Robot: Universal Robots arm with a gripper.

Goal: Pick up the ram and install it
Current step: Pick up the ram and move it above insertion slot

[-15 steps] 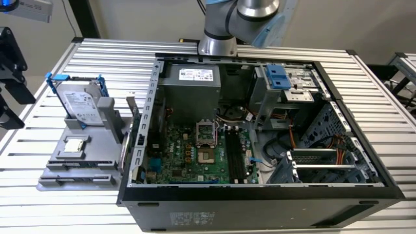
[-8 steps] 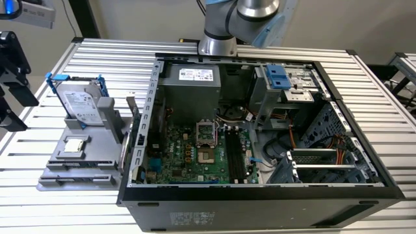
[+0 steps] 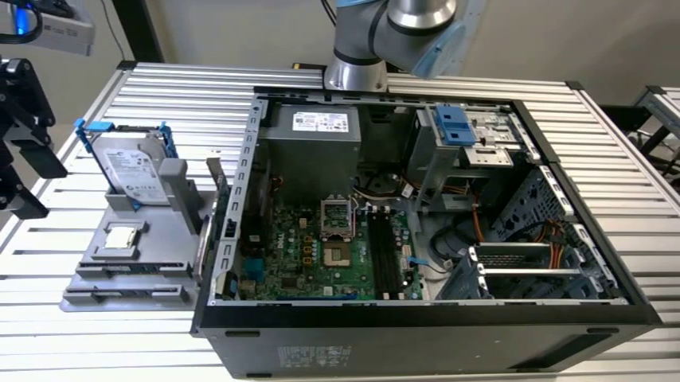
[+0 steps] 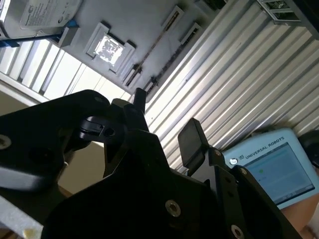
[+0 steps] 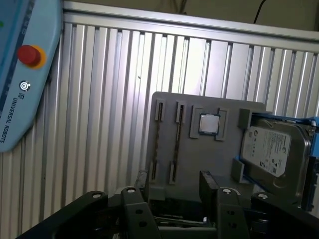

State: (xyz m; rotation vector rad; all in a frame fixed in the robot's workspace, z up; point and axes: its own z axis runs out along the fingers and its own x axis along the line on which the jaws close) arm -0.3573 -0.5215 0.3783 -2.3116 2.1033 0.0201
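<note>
Two thin dark sticks stand on edge in the grey tray's (image 5: 209, 154) long slots. I take the ram (image 5: 156, 142) to be one of them, and it appears as a fine line (image 4: 155, 44) in the second wrist view. My gripper (image 5: 169, 186) hovers off the tray's side, apart from it. Its black fingers (image 4: 192, 137) are spread, with nothing between them. In the exterior view the gripper (image 3: 32, 159) hangs at the far left, beside the tray (image 3: 165, 247). The motherboard's black slots (image 3: 388, 255) lie inside the open case (image 3: 425, 318).
The tray also holds a silver hard drive in a blue frame (image 3: 133, 171) and a small square chip (image 3: 123, 236). A teach pendant (image 5: 25, 64) lies on the ribbed metal table. The arm's base (image 3: 356, 72) stands behind the case.
</note>
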